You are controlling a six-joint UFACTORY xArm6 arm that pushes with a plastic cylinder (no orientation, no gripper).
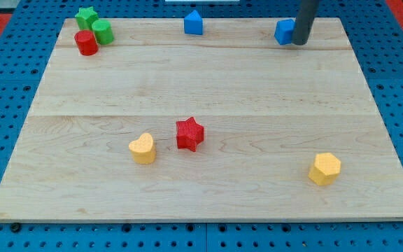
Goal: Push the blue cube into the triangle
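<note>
Blue cube — top edge — touches my tip; blue triangle leftward.

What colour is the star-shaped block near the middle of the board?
Red. The star block shows clearly in the camera view, just right of the yellow heart block.

The surface is pale wood with fine grain, set on a blue pegboard dotted with holes. Upper left: green star, green cylinder, red cylinder. Along the top — blue triangle, blue cube, dark rod. Lower down — red star, yellow heart, yellow hexagon.
</note>
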